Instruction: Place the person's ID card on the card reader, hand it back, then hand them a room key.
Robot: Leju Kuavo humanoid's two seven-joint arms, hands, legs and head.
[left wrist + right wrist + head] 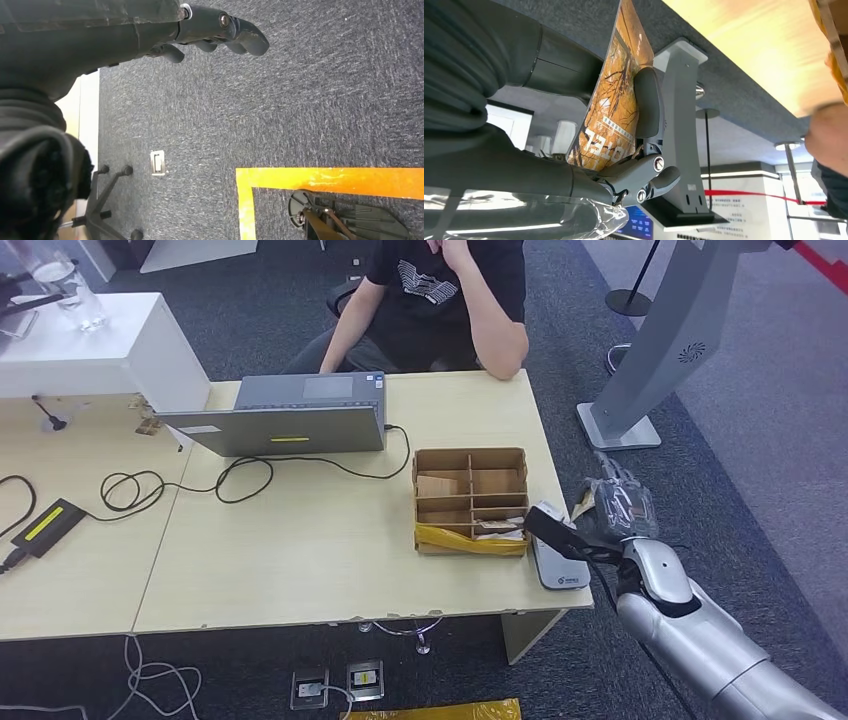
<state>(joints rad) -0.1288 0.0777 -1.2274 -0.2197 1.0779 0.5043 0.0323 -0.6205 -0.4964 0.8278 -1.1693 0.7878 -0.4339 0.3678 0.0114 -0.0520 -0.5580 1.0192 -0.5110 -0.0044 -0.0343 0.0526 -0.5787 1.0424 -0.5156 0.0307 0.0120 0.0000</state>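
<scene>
Right hand [622,508], just off the near right corner of the counter [330,540]: it holds a card [611,107] pinched between thumb and fingers [647,107]. The right wrist view shows an orange-brown printed face with "HOTEL" lettering, so I judge this to be the room key, not the ID. The card is bowed between the pads, which suggests the pinch is firm.

Left hand [210,32]: hanging over the carpet, fingers curled loosely with nothing between them.

Card reader [556,552]: a pale flat unit at the counter's near right edge, just beside the compartmented cardboard box [470,500]. I cannot tell whether any card lies on it; a dark object overlaps its far end.

Step in hand, by my judgement — the handover of the key. The person [450,300] sits at the far side of the counter, one elbow resting on its far edge, the other arm behind the laptop [285,415].

Recommendations:
- Keep the card clear of the box walls and the laptop cable [330,465]; both lie to the left of the hand.
- Present it with the free edge leading toward the person's nearer arm, so they can take it without touching the fingers.
- Keep the pinch until the person has hold — a bowed card may spring loose if released early.
</scene>
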